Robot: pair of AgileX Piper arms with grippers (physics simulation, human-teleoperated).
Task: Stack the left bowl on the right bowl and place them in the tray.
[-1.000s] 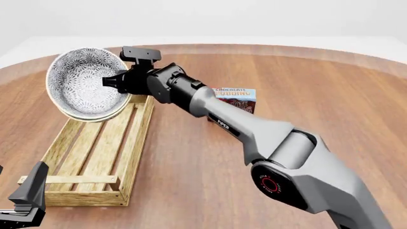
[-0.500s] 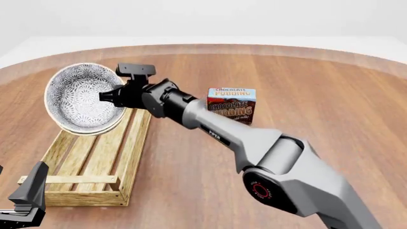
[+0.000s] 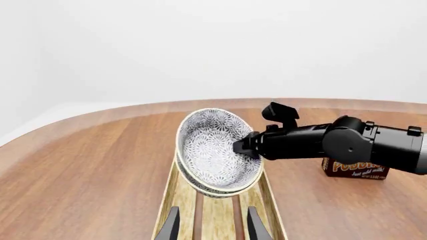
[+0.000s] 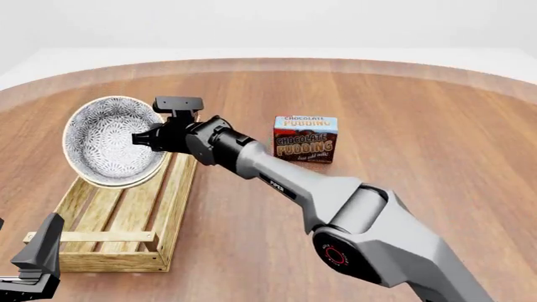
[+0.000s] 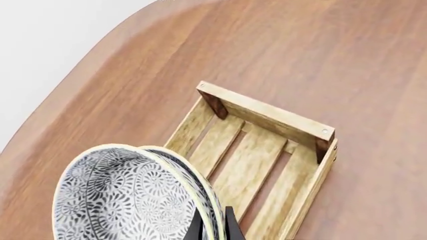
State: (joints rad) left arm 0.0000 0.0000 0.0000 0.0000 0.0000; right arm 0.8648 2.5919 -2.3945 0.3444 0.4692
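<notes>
While right gripper (image 4: 149, 139) clamps stacked bowls (image 4: 107, 141) over tray (image 4: 126, 211), wood table (image 4: 403, 119), left gripper (image 3: 212, 225) apparently open

A bare simulated test space, not a real room: a rectangular wooden table (image 4: 403, 126) with flat, uniform grain stands against a featureless white backdrop (image 4: 336, 25), with no walls, furniture or windows beyond the table's far edge.

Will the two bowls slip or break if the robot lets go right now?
Probably they would drop and clatter. The stacked bowls hang tilted on edge above the tray, pinched only at the rim by the right gripper. They look hard and glazed, so likely slippery and chippable. Being round, they might wobble or roll before settling.
</notes>
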